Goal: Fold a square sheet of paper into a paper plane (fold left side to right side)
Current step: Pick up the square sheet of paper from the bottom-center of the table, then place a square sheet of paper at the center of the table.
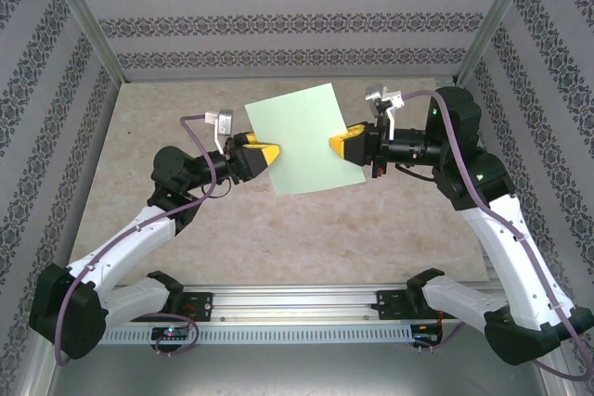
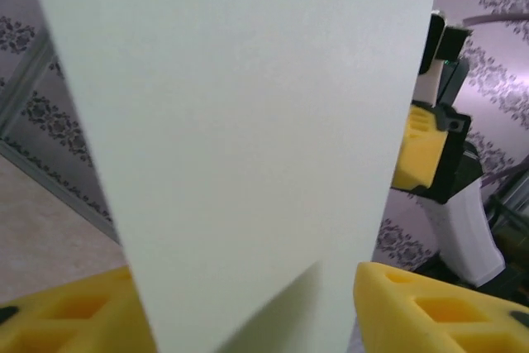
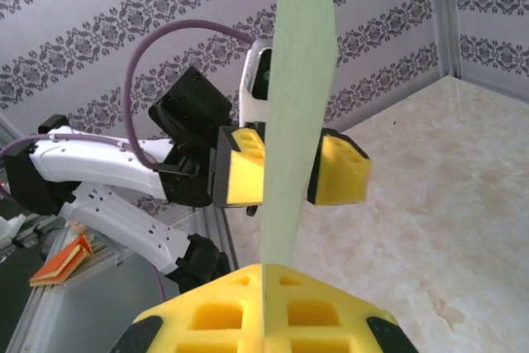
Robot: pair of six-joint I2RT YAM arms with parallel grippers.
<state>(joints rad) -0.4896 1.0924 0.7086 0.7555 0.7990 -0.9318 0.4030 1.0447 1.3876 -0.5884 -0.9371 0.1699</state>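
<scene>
The square sheet of paper (image 1: pixel 306 136), pale mint green and flat, hangs in the air over the middle of the table. My right gripper (image 1: pixel 339 146) is shut on its right edge; in the right wrist view the paper (image 3: pixel 297 80) rises edge-on out of the closed yellow fingertips of that gripper (image 3: pixel 264 287). My left gripper (image 1: pixel 269 152) straddles the sheet's left edge, and its two yellow fingers (image 3: pixel 244 167) stand apart on either side of the sheet. In the left wrist view the paper (image 2: pixel 248 121) sits between the spread jaws of the left gripper (image 2: pixel 248 312), with the right gripper (image 2: pixel 413 146) beyond it.
The beige marbled table top (image 1: pixel 186 229) lies below the sheet. Patterned walls enclose the back and both sides. An aluminium rail (image 1: pixel 297 299) carrying the arm bases runs along the near edge.
</scene>
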